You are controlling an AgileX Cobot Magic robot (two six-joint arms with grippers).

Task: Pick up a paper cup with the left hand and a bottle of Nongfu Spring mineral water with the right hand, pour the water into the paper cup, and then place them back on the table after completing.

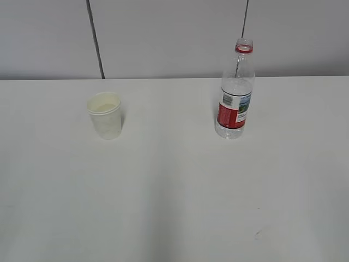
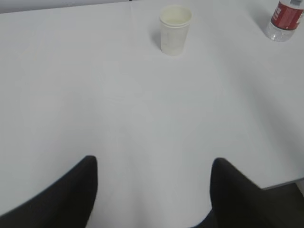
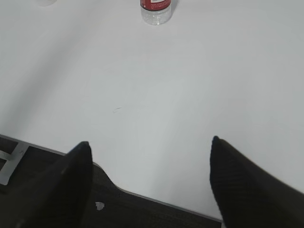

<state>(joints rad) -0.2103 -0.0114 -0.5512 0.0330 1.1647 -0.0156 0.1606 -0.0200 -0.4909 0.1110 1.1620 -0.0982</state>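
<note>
A white paper cup [image 1: 105,115] stands upright on the white table [image 1: 174,191], left of centre. It also shows far ahead in the left wrist view [image 2: 175,29]. A clear water bottle [image 1: 236,93] with a red label and a red neck ring, no cap on, stands upright to the right; its base shows in the left wrist view [image 2: 285,20] and the right wrist view [image 3: 155,10]. My left gripper [image 2: 154,164] is open and empty above the near table. My right gripper [image 3: 149,145] is open and empty over the table's front edge. Neither gripper shows in the exterior view.
The table's front edge [image 3: 156,202] runs under my right gripper, with a dark floor and a metal bracket [image 3: 9,164] below. A grey panelled wall [image 1: 174,38] stands behind the table. A small dark scuff [image 1: 257,233] marks the tabletop.
</note>
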